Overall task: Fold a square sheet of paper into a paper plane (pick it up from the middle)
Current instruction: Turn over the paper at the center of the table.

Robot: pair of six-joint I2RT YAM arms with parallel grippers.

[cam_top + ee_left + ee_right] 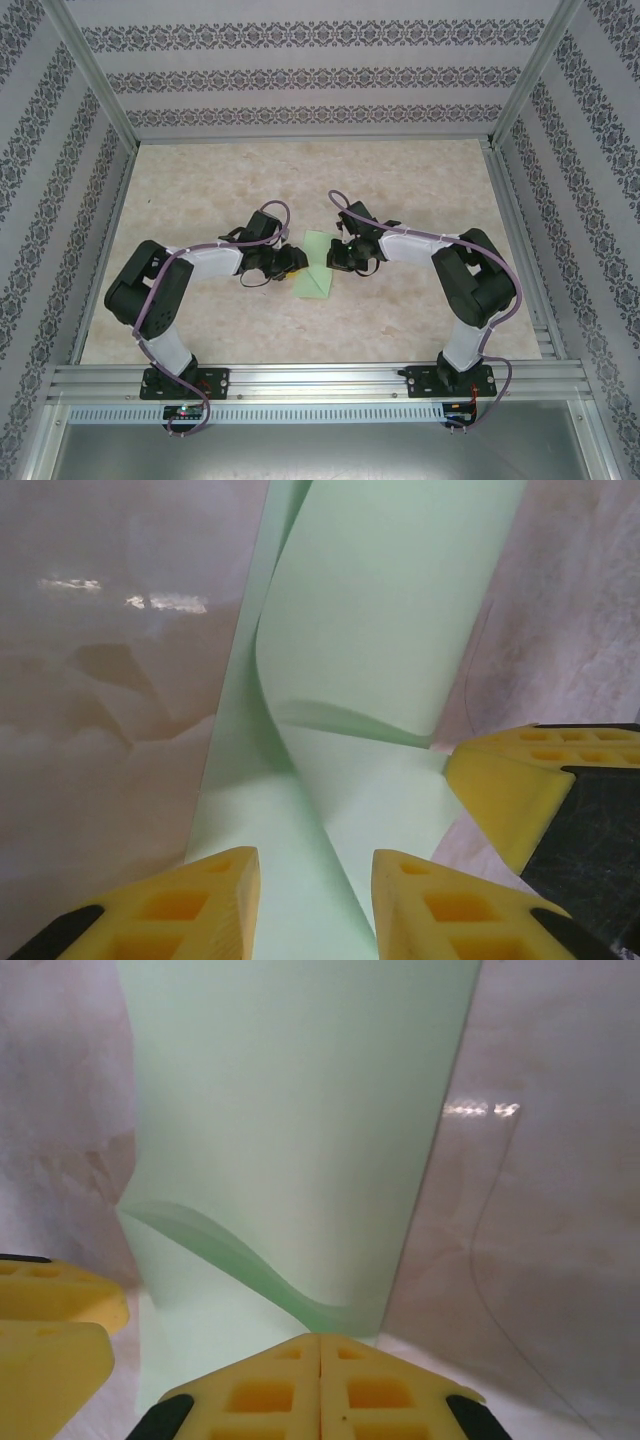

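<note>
Pads of the left pincer (315,870) are standing apart, straddling the near strip of the square sheet of paper (390,600). The right pincer (320,1350) is holding its pads fully together at the sheet's edge; whether it is pinching paper cannot be told. Beyond both, one flap is curling over the flat layer on the table (100,730).

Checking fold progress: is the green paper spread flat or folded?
Partly folded: the sheet curls over itself, its bend rounded, not creased flat.
</note>
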